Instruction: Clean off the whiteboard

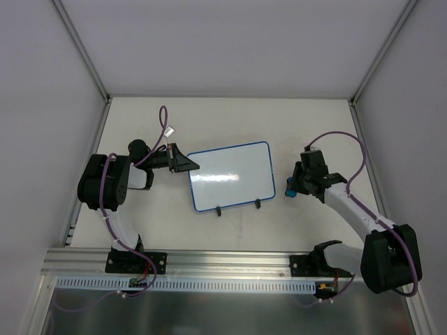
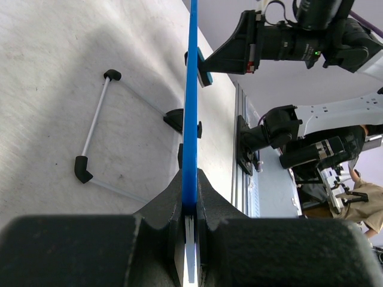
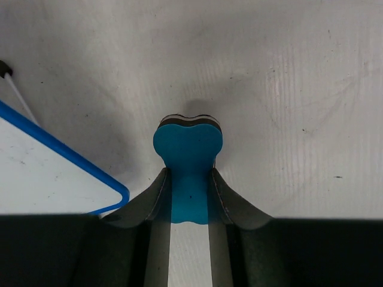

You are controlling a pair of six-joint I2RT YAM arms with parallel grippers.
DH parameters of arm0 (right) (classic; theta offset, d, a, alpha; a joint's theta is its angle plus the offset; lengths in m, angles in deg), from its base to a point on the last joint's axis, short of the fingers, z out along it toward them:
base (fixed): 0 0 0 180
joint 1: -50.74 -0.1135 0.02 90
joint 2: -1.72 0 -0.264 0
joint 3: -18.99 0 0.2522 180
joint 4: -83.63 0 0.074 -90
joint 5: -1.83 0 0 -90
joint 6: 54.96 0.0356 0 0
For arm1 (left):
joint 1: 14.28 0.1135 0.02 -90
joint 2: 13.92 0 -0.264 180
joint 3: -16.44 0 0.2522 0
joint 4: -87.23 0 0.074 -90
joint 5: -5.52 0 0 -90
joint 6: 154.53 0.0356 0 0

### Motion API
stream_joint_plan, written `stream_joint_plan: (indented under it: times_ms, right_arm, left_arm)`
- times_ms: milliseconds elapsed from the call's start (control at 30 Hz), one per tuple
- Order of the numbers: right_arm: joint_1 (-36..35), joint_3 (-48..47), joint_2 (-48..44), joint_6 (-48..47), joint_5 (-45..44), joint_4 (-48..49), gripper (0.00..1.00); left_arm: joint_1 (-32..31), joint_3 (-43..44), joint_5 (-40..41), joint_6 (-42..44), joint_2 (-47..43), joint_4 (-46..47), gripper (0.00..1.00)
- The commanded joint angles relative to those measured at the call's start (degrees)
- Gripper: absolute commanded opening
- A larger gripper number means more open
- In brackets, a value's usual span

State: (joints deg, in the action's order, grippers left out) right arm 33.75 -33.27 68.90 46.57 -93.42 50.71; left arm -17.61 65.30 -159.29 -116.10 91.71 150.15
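The whiteboard [image 1: 231, 174], white with a thin blue frame and two black feet, sits mid-table with a blank face. My left gripper [image 1: 190, 166] is shut on its left edge; the left wrist view shows the blue frame [image 2: 192, 101] edge-on, pinched between the black fingers [image 2: 164, 203]. My right gripper [image 1: 290, 188] hovers just right of the board, shut on a small blue eraser [image 3: 188, 155] with a dark felt underside, held above the table. The board's blue corner [image 3: 114, 190] shows at the left of the right wrist view.
A wire stand with black end caps [image 2: 96, 125] lies on the table under the board. An aluminium rail [image 1: 209, 262] runs along the near edge, and white walls [image 1: 223, 42] enclose the table on three sides.
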Motion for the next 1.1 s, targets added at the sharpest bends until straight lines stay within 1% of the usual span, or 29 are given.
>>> stream_joint_plan:
  times_ms: [0,133,200,367,433,467,500,533,600,667,733,800,833,867,900,933,1000,1067]
  right_arm:
    - [0.56,0.53,2.59,1.30,0.69,4.56,0.00]
    - [0.47,-0.08,5.59,0.43,-0.72,5.36,0.01]
    - [0.56,-0.43,6.73,0.07,-1.16,5.45,0.04]
    - [0.56,-1.14,9.64,-0.02,-1.25,5.36,0.06]
    - [0.47,-1.05,10.08,-0.10,-1.33,5.45,0.09]
    - [0.56,-1.05,10.25,-0.28,-1.51,5.45,0.13]
    - [0.47,-1.05,10.34,-0.45,-1.42,5.45,0.26]
    - [0.56,-0.96,10.26,-0.63,-1.25,5.45,0.33]
    - [0.47,-0.79,9.91,-0.98,-1.16,5.45,0.43]
    - [0.47,-0.61,9.38,-1.16,-1.51,5.36,0.44]
    - [0.47,-0.43,8.50,-1.33,-1.77,5.36,0.57]
    - [0.47,-0.35,8.06,-1.60,-1.95,5.27,0.65]
    - [0.47,-0.43,7.80,-1.60,-2.04,5.27,0.66]
    - [0.47,-0.61,7.62,-1.68,-2.04,5.18,0.67]
    - [0.47,-0.61,7.44,-1.69,-2.13,5.18,0.70]
    - [0.56,-0.96,7.18,-1.77,-2.13,5.01,0.71]
    - [0.56,-1.14,6.57,-1.86,-2.04,4.66,0.72]
    - [0.47,-1.40,6.04,-2.04,-1.69,4.74,0.72]
  left_arm:
    - [-0.62,0.15,-2.27,1.03,-0.77,19.64,0.00]
    - [-0.53,0.24,-2.27,0.86,-0.68,19.64,0.00]
    - [-0.45,0.24,-2.27,0.86,-0.68,19.64,0.00]
    - [-0.53,0.24,-2.36,0.59,-0.68,19.64,0.00]
    - [-0.53,0.15,-2.36,0.51,-0.68,19.64,0.00]
    - [-0.53,0.24,-2.36,0.51,-0.68,19.64,0.00]
    - [-0.53,0.33,-2.36,0.51,-0.68,19.64,0.00]
    - [-0.53,0.42,-2.36,0.33,-0.60,19.64,0.00]
    - [-0.53,0.50,-2.36,0.16,-0.42,19.64,0.00]
    - [-0.53,0.59,-2.45,-0.11,-0.33,19.64,0.00]
    - [-0.53,0.59,-2.45,-0.11,-0.42,19.64,0.00]
    - [-0.45,0.51,-2.45,-0.11,-0.42,19.64,0.01]
    - [-0.45,0.59,-2.45,-0.11,-0.51,19.64,0.02]
    - [-0.36,0.59,-2.36,-0.02,-0.51,19.64,0.05]
    - [-0.36,0.51,-2.36,-0.11,-0.51,19.64,0.08]
    - [-0.27,0.50,-2.36,-0.11,-0.68,19.64,0.09]
    - [-0.18,0.33,-2.27,-0.02,-0.86,19.64,0.17]
    - [-0.09,0.24,-2.19,-0.02,-0.95,19.64,0.21]
